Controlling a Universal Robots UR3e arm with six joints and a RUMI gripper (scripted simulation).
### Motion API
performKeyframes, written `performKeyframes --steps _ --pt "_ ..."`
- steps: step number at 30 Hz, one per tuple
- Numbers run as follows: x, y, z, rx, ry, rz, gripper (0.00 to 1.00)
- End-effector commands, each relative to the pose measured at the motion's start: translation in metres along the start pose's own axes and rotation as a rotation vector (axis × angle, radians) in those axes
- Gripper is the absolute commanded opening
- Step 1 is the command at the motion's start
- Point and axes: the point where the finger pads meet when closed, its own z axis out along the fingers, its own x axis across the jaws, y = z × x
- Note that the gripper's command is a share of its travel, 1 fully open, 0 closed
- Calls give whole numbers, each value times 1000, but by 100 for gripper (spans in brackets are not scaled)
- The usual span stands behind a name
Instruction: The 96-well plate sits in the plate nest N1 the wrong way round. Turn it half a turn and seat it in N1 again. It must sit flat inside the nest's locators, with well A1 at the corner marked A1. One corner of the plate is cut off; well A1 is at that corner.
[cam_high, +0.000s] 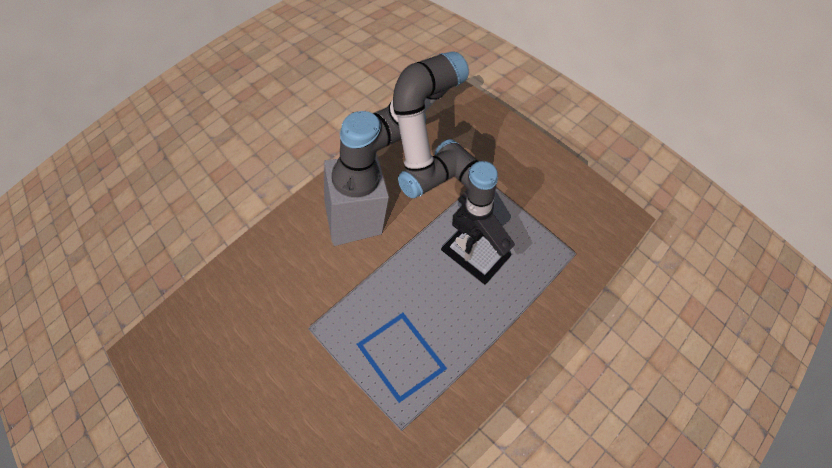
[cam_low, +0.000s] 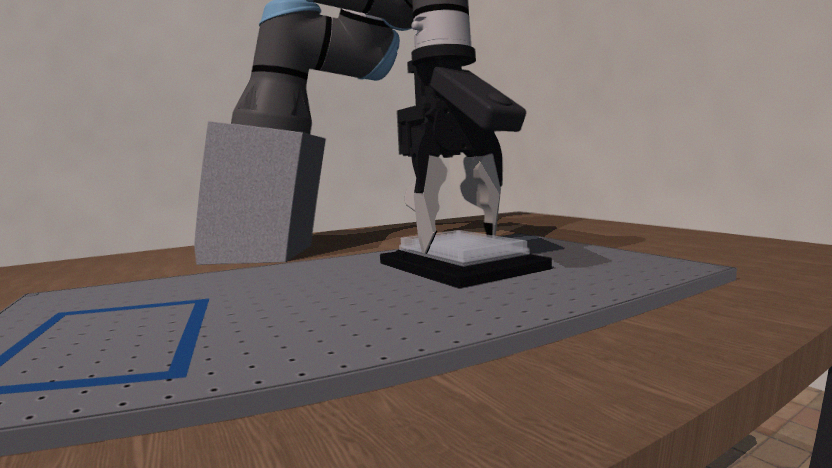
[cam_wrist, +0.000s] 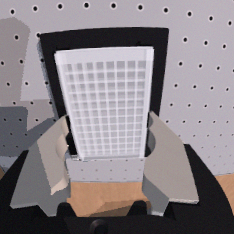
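Evidently the gripper pinches the clear plate across its sides, with the black nest directly below the fingertips.

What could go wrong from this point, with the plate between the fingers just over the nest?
The fingers grip the well plate near one end, so the far end might sag and seat unevenly. The black nest borders it closely; a slight offset could leave an edge riding on the rim.

Dim, soft light; shadows on board; top view bowed.
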Motion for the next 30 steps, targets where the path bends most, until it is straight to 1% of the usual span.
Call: performKeyframes --steps 1,22,23,30 --pt "0 -1 1 3 1 0 0" --pt "0 -1 3 4 1 0 0" --pt "0 -1 3 4 1 0 100" --pt "0 -1 3 4 1 0 100"
